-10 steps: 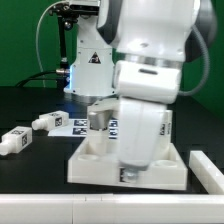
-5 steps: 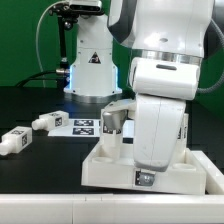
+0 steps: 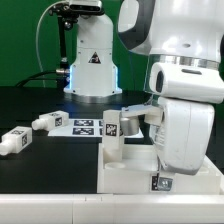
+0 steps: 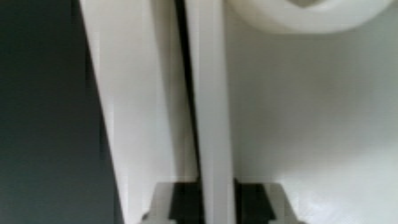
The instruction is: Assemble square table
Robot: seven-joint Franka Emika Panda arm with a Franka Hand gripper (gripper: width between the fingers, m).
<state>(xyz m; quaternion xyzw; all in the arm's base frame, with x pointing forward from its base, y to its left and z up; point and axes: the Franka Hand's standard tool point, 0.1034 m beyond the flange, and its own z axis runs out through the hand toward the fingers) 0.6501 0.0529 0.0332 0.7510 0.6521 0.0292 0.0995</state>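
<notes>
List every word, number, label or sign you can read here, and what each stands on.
No words, brands or numbers are readable in either view.
Black-and-white square tags, patterns without letters, stand on the marker board, one loose leg, another loose leg, the upright leg and the square table panel, on its front edge.
Wrist view: no markings at all.

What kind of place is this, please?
Probably a robotics laboratory bench. A white robot arm is over a white plastic square panel on a black table. Behind is a green backdrop, and a thin flat white marker board of printed tags lies nearby.
</notes>
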